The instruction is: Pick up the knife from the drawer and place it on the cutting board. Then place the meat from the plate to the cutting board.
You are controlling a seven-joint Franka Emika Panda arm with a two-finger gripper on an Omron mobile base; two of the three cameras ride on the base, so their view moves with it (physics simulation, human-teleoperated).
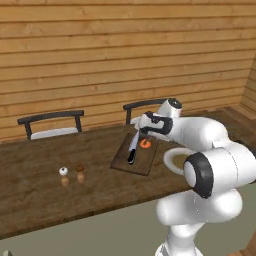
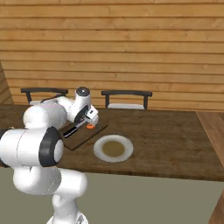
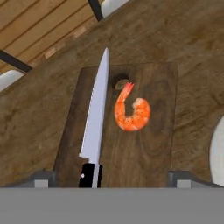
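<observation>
From the left base view, the end effector [image 1: 141, 125] hangs just above the far end of one cutting board [image 1: 134, 155] on the worktop [image 1: 40, 175]. Right under it lie one knife [image 1: 132, 147] and one piece of meat [image 1: 145, 144], so both jobs look done. Two small shakers [image 1: 72, 173] stand well off to the side. From the right base view, the end effector [image 2: 91, 118] is over the board, and one plate [image 2: 113, 148] sits near it with nothing on it. Two chairs [image 2: 126, 99] stand behind. In the hand view, the jaws stand wide apart and hold nothing. The meat [image 3: 132, 112] lies loose below, just beside the knife [image 3: 97, 122]. Next, the arm likely only needs to lift straight up and away.
</observation>
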